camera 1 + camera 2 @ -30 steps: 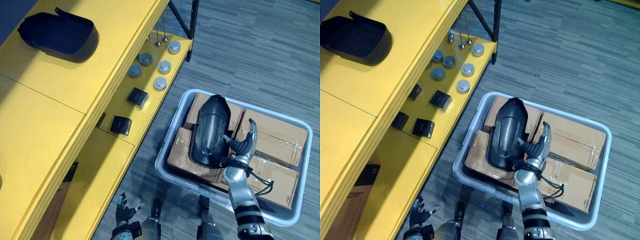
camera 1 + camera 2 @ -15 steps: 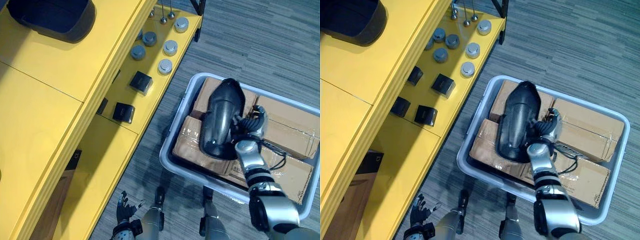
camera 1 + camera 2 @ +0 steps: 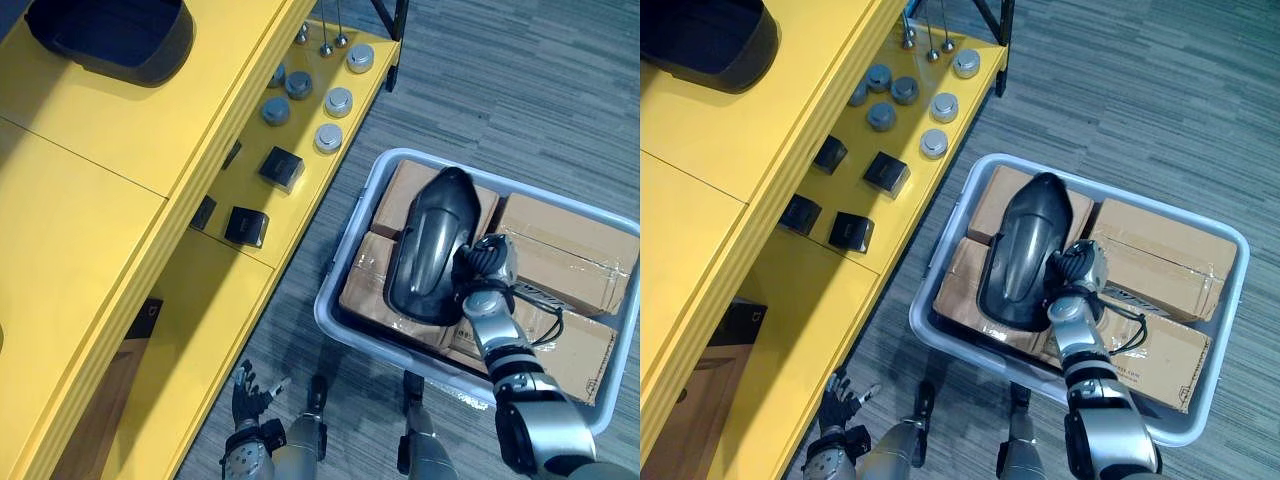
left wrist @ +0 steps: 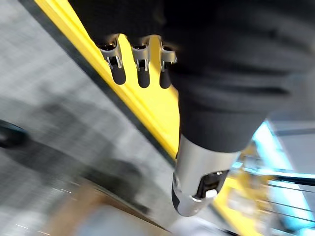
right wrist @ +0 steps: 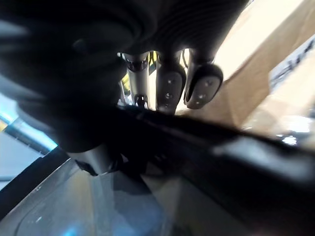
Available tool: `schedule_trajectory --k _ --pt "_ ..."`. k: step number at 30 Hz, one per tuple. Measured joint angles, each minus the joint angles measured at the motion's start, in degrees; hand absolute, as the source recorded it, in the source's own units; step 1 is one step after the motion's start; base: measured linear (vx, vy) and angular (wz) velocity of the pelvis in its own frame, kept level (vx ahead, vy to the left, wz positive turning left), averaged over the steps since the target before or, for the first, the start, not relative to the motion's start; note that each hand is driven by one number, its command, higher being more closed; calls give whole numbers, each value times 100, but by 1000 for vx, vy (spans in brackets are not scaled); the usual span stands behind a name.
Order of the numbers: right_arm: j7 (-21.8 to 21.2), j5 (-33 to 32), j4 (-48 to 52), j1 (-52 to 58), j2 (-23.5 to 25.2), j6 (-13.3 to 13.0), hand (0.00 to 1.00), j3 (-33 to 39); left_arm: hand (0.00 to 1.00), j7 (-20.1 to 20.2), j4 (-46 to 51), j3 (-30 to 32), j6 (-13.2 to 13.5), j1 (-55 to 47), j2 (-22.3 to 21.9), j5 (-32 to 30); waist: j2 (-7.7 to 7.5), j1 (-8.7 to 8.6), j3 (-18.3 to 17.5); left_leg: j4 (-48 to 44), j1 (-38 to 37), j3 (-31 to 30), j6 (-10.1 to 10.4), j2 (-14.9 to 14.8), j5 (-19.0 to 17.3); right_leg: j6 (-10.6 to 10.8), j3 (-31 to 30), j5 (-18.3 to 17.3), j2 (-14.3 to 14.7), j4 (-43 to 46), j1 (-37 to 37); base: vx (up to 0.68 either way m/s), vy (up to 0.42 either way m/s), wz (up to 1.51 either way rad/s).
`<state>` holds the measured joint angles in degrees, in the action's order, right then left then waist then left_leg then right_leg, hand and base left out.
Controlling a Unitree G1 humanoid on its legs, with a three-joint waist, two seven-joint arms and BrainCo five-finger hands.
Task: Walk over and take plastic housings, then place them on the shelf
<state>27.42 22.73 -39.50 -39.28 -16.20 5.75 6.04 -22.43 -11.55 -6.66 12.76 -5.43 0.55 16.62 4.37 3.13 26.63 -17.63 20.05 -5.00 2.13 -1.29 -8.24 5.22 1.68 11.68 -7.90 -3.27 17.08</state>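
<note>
A long black plastic housing lies on cardboard boxes inside a grey bin on the floor. My right hand sits at the housing's right edge with its fingers curled over the dark rim. A second black housing rests on the top of the yellow shelf at the far left. Low down by the shelf hangs my left hand, its fingers straight and holding nothing.
The lower yellow shelf level carries small black boxes and several grey round discs. Cardboard boxes fill the bin. Grey carpet stretches beyond the bin, whose near left rim stands close to the shelf.
My right hand's fingers have gone from spread beside the housing to curled over its right edge. The camera has shifted slightly. The left hand has stayed low and open.
</note>
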Motion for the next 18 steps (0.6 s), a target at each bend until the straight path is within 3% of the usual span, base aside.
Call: schedule_trajectory --k 6,9,13,16,18 --pt "-26 280 1122 1044 198 65 100 25 0 1 1767 -185 2 -298 103 -556 -167 -181 -282 154 -426 84 38 -86 -24 -16 -92 -50 66 -38 -327 13 13 -10" --pt "-22 742 2151 1648 276 20 100 44 0 18 2117 -394 -3 -265 253 -1038 -277 -254 -779 304 -736 159 93 -169 -58 -9 -130 -135 136 -77 -546 29 -9 -12" --pt "-8 1116 2682 1890 263 -72 100 38 0 106 2300 -629 -1 -199 285 -1103 -294 -347 -1242 476 -980 168 123 -210 -53 -2 -74 -206 156 -133 -780 32 -7 2" --pt "-11 1367 3036 1939 245 -182 100 -112 0 479 2310 -910 -6 18 340 -382 -302 -372 -1525 600 -1229 189 137 -235 -44 -1 -58 -235 169 -137 -934 57 -5 -4" --pt "-31 1465 3290 1964 242 -224 100 -317 0 785 2251 -1264 -50 370 453 546 -303 -381 -1687 678 -1374 188 183 -258 -8 -1 -45 -235 168 -139 -1031 36 -4 1"
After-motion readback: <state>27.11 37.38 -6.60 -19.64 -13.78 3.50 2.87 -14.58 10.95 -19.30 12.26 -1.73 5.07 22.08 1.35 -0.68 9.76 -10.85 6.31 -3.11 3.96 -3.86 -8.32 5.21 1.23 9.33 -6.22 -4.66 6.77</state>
